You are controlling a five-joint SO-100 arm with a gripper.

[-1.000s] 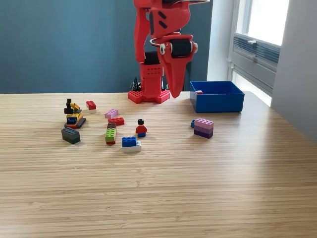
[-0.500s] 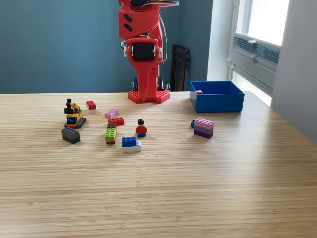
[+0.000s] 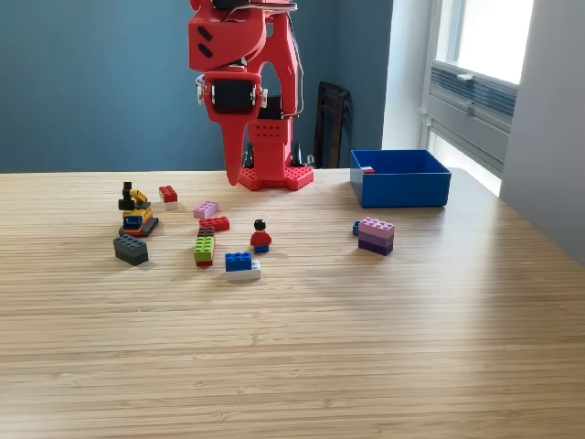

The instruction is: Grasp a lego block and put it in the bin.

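Hand (image 3: 232,174) looks pinched to a single red point from where I'm watching, nothing in it, hanging well above the counter (image 3: 292,366) and pointing straight down. So I read this as the reach step: no block picked yet, and I've got to choose one and drop onto it.

Working from the near edge back: closest is the blue-and-white block (image 3: 241,264), with the little figure (image 3: 260,237) just behind it. A green block (image 3: 204,249) sits to the exterior view's left of those, then a dark grey block (image 3: 131,250) further left. Over on the exterior view's right there's a purple stack (image 3: 376,235), with a small blue piece right behind it. Behind the green one are a red block (image 3: 216,223) and a pink block (image 3: 206,209), and off to the left a small yellow and black build (image 3: 135,212) with another red block (image 3: 168,194) beside it.

The pink and red pair sit nearest under the hand, so that's my guess for the target. Next move calls for spreading the fingers, coming down over one block and not nudging its neighbour.

The bin (image 3: 402,187) is at the back on the exterior view's right, near the arm's base (image 3: 274,174), with something small and red already inside.
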